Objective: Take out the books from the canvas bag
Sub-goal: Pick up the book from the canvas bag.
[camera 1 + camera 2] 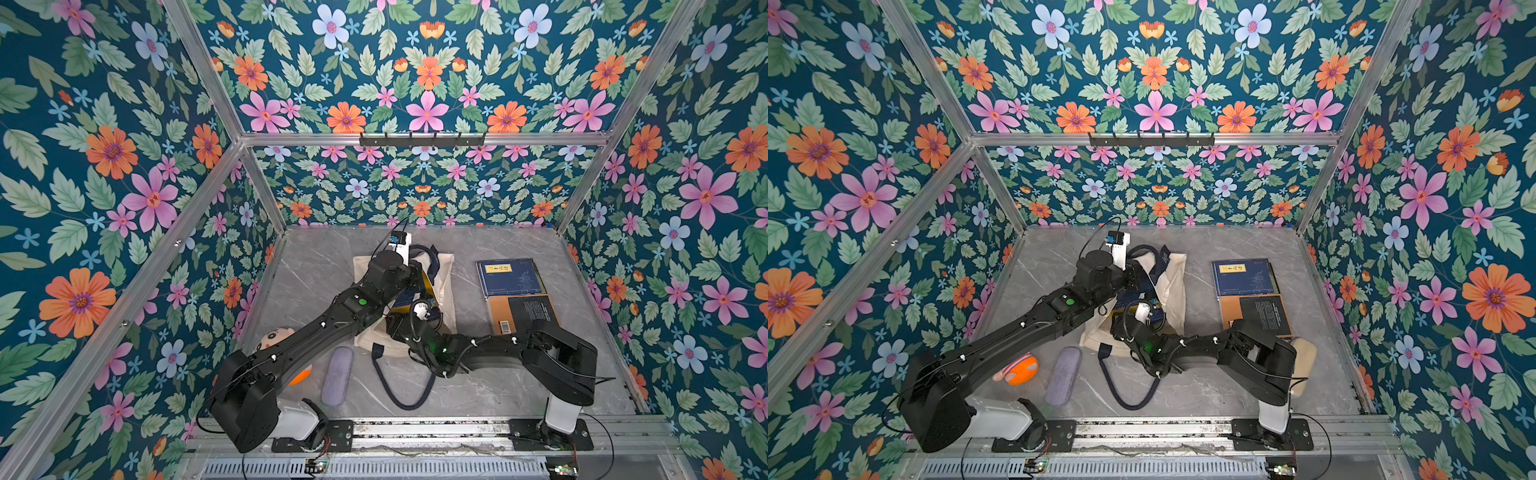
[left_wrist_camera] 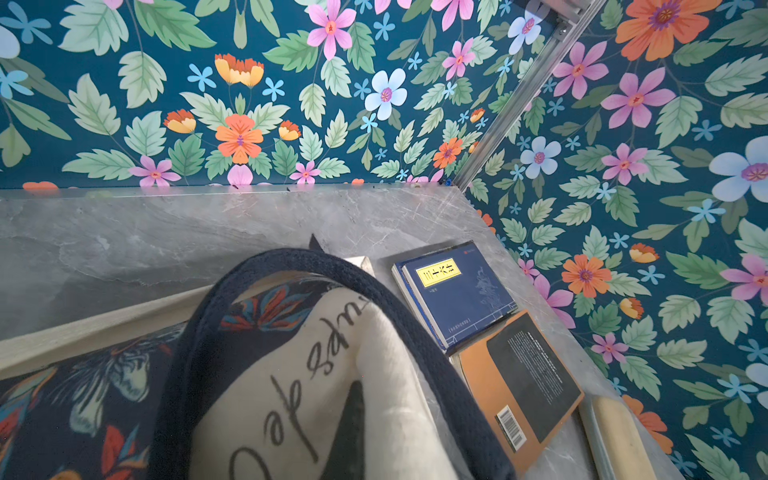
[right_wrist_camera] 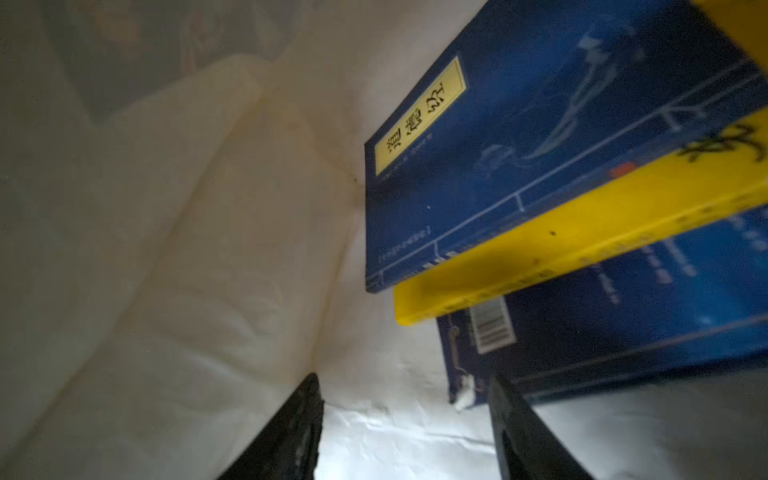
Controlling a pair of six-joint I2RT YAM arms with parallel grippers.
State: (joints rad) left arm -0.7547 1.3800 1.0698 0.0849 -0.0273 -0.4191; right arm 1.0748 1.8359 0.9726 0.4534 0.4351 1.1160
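Because the canvas bag (image 2: 291, 353) drapes them, left fingers (image 2: 349, 415) barely show

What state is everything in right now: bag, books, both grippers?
canvas bag: lying on the table, mouth lifted open
left gripper: shut on the canvas bag's fabric
right gripper: open inside the bag, gripping nothing
books in the bag: three showing, overlapped, not out yet
navy book: out, flat on the table
orange-black book: out, back cover up

The canvas bag (image 1: 446, 282) lies mid-frame on the bench (image 1: 498, 386). Some books (image 1: 510, 276) lie right of it; other books (image 3: 540, 145) lie inside it.
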